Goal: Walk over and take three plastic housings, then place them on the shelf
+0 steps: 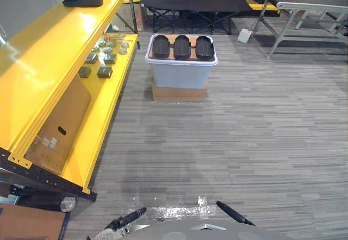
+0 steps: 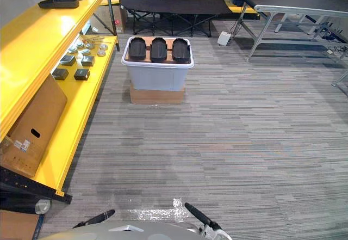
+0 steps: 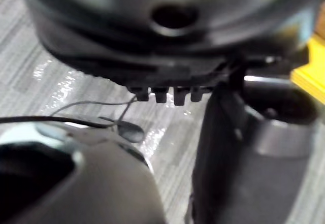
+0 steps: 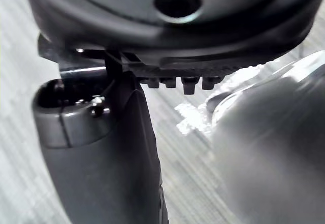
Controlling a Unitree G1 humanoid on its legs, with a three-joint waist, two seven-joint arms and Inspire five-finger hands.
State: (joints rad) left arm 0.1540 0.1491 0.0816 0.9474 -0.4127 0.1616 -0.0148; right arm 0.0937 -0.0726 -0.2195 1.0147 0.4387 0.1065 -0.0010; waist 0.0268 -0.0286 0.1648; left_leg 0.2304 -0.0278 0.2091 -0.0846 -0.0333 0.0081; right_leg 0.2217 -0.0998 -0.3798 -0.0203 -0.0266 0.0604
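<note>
Three black plastic housings (image 1: 182, 47) lie side by side on a brown sheet on top of a pale lidded bin (image 1: 180, 75), across the floor ahead of me. The yellow shelf (image 1: 41, 71) runs along my left; several more black housings (image 1: 83, 0) rest at the far end of its top level. My left hand (image 1: 130, 217) and right hand (image 1: 234, 214) hang low at the near edge, far from the bin. In the wrist views the left hand (image 3: 244, 148) and the right hand (image 4: 101, 148) have straight fingers and hold nothing.
The bin stands on a flat cardboard box (image 1: 179, 93). Small metal parts and dark blocks (image 1: 103, 57) lie on the lower shelf, with a cardboard box (image 1: 57, 128) nearer me. A black folding cot (image 1: 190, 3) and a grey conveyor table (image 1: 304, 0) stand beyond. Grey carpet lies between.
</note>
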